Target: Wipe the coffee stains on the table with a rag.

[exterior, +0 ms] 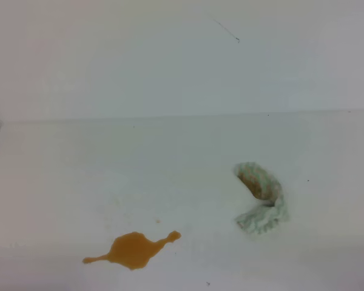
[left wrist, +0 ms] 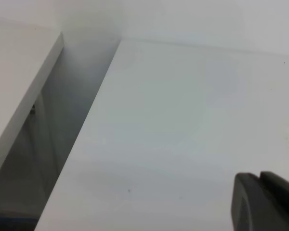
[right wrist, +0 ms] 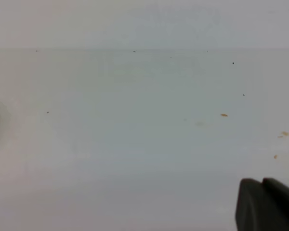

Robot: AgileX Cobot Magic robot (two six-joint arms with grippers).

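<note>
- Orange-brown coffee stains (exterior: 134, 250), one blob-shaped puddle with thin tails at both ends, lying on the plain white flat worktop (exterior: 79, 176), near its front edge in the high view.
- Crumpled pale rag (exterior: 262, 198) with a brown patch on its upper fold, resting on the worktop to the right of the puddle and a little farther back, well apart from it, not touching.
- One tiny orange droplet just behind the puddle, between it and the rag's side.
- Neither arm visible in the high view; nothing held over the puddle or the rag.
- Left tool (left wrist: 266, 202): only a dark corner showing at the lower right of the left wrist view, over bare worktop near its left edge; two dark parts seen pressed side by side, yet impossible to tell whether clenched or released; nothing seen in it.
- Beyond that worktop edge, a dark gap and a second white slab (left wrist: 19, 82).
- Right tool (right wrist: 267, 204): dark corner at the lower right of the right wrist view, clenched, nothing grasped.
- Few small orange specks (right wrist: 224, 115) on the worktop ahead of the right tool; puddle outside both wrist views, a sliver of the rag at the left edge of the right one.
- White wall (exterior: 170, 54) behind the worktop, far from the puddle.
</note>
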